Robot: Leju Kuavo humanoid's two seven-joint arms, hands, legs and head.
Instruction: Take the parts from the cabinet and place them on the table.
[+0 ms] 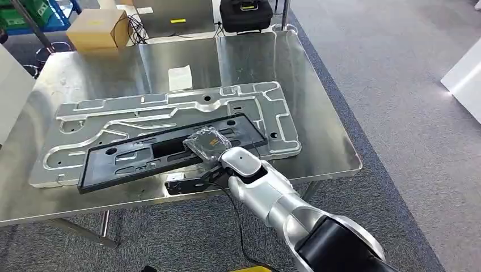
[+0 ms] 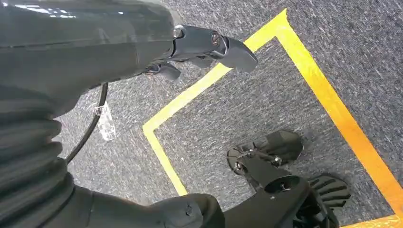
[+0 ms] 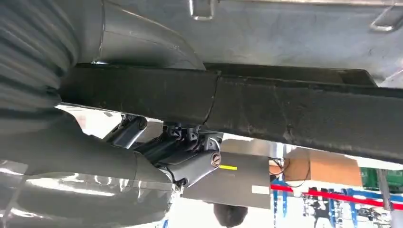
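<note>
Nearest to us, at 5 o'clock in the head view, our right arm (image 1: pixel 295 209) reaches up toward the table (image 1: pixel 329 153). Our right hand (image 1: pixel 211 148) sits at the near edge of the black frame part (image 1: pixel 142 154), fingers under a clear wrap. In the right wrist view, fingers (image 3: pixel 190 164) lie below the frame's edge and the thumb above it, so we judge the hand to be gripping the frame.

The frame is held above the grey machined plate (image 1: pixel 170 113), which lies flat on the table. Its long axis runs from 8 o'clock to 2 o'clock, tilted slightly against the plate's own length. The gripped point lies toward the frame's 2 o'clock end, at its near rail.

Our left hand (image 2: pixel 209 47) hangs over carpet (image 2: pixel 266 95) marked with yellow tape (image 2: pixel 328 95), fingers loosely apart and holding nothing. The right hand is therefore the working one.

We judge turning the frame in line with the plate to be the coming step: fingers must keep their grip on it.
</note>
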